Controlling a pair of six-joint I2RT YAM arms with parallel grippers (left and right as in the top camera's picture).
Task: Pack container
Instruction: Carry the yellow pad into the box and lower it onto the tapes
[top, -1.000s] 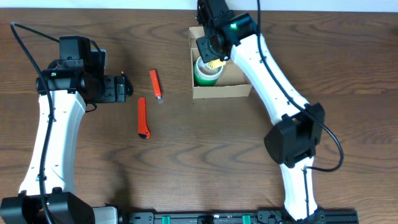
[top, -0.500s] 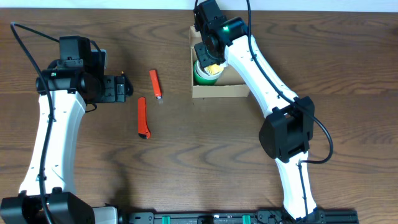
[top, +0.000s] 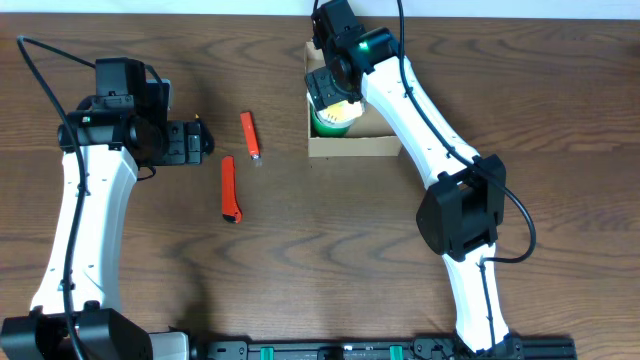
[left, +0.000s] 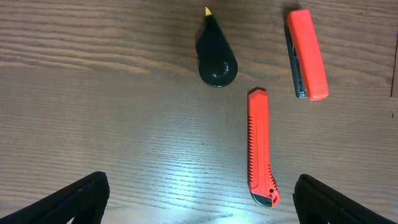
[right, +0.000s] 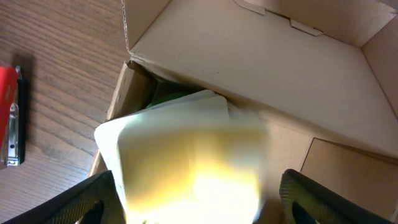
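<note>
A: Where is your container (top: 355, 148) sitting?
B: At the far edge of the table (top: 300, 260), centre. Your right gripper (right: 199, 202) is hovering over it, jaws spread wide either side of a pale blurred item (right: 186, 155). Your left gripper (left: 199, 202) is gaping wide, empty.

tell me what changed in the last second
The right tool stayed over the cardboard box and spread its fingers, apparently letting go of the green and yellow item inside. The left tool, orange cutter and box stayed put.

Both arms (top: 75, 215) are white with black joints (top: 465, 215).
</note>
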